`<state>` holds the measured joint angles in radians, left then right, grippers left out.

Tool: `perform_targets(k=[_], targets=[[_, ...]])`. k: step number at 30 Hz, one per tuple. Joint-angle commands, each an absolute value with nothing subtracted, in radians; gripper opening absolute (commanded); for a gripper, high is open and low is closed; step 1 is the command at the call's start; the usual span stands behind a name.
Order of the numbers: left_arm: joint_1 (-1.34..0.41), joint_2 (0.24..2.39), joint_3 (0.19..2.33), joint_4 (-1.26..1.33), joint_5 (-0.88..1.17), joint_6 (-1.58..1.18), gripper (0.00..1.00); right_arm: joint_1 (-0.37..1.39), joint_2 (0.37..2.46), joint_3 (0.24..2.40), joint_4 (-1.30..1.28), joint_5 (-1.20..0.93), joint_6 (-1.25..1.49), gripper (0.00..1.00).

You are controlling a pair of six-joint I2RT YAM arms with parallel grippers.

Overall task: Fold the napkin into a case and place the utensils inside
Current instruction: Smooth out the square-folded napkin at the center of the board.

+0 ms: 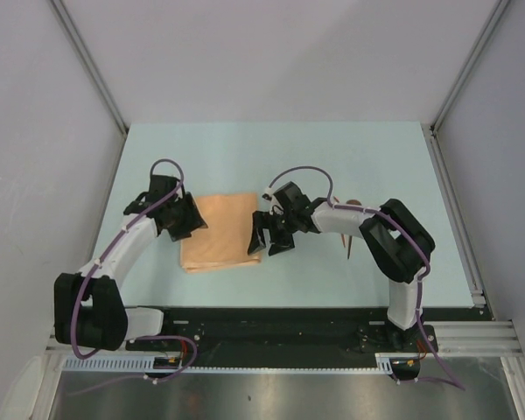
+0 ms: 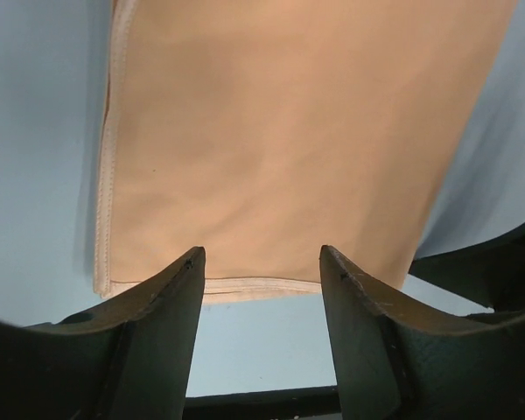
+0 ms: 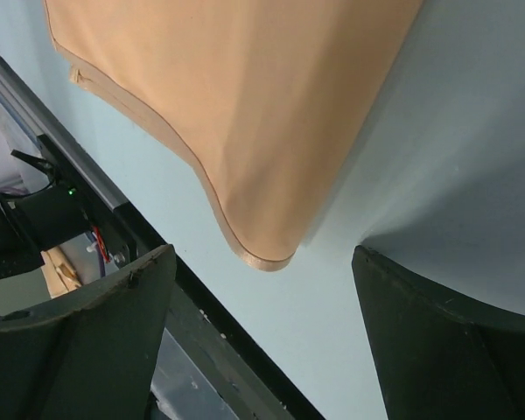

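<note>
The peach-orange napkin (image 1: 220, 232) lies folded flat on the pale blue table, with my grippers on either side of it. My left gripper (image 1: 189, 220) sits at its left edge, open. In the left wrist view the napkin (image 2: 280, 131) has a doubled hem running across between the fingers, with bare table below it. My right gripper (image 1: 269, 236) is open at the napkin's near right corner. In the right wrist view that rounded corner of the napkin (image 3: 245, 105) lies on the table between the spread fingertips of the right gripper (image 3: 261, 255). The utensils (image 1: 349, 248) show as reddish-brown tips beside the right forearm, mostly hidden.
A black rail (image 1: 271, 319) with metal framing runs along the table's near edge, and it also shows in the right wrist view as the rail (image 3: 114, 210). Grey walls close in the table on three sides. The right arm's elbow (image 1: 394, 236) hangs over the table's right part.
</note>
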<state>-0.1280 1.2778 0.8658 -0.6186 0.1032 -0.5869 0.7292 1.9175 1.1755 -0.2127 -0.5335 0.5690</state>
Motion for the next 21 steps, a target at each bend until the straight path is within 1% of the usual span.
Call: perform_targets(k=[1,4,6,8,9,10,14,16,17,18,21], targets=[[-0.126,1.265,0.874,-0.678,0.005,-0.612,0.61,0.75,1.922,1.189,-0.14,-0.525,0.58,0.87],[-0.109,1.307,0.885,-0.748,-0.092,-0.658,0.61,0.75,1.948,1.192,-0.129,-0.525,0.586,0.82],[-0.052,1.327,0.868,-0.767,-0.081,-0.683,0.55,0.749,1.956,1.193,-0.135,-0.525,0.589,0.77],[0.023,1.328,0.841,-0.741,-0.026,-0.689,0.54,0.75,1.954,1.192,-0.14,-0.531,0.591,0.73],[0.044,1.327,0.818,-0.727,-0.009,-0.687,0.53,0.75,1.953,1.187,-0.144,-0.531,0.591,0.69],[0.052,1.33,0.812,-0.72,-0.008,-0.69,0.53,0.752,1.953,1.187,-0.149,-0.529,0.591,0.67],[0.072,1.376,0.813,-0.721,-0.008,-0.667,0.57,0.752,1.948,1.186,-0.163,-0.528,0.581,0.65],[0.093,1.394,0.813,-0.719,0.029,-0.652,0.58,0.75,1.95,1.189,-0.161,-0.54,0.578,0.62],[0.101,1.411,0.813,-0.718,0.049,-0.646,0.57,0.749,1.953,1.187,-0.158,-0.541,0.583,0.6],[0.109,1.414,0.816,-0.725,0.049,-0.641,0.54,0.746,1.953,1.184,-0.152,-0.552,0.586,0.57],[0.138,1.411,0.795,-0.721,0.083,-0.629,0.53,0.744,1.951,1.175,-0.135,-0.563,0.597,0.56]])
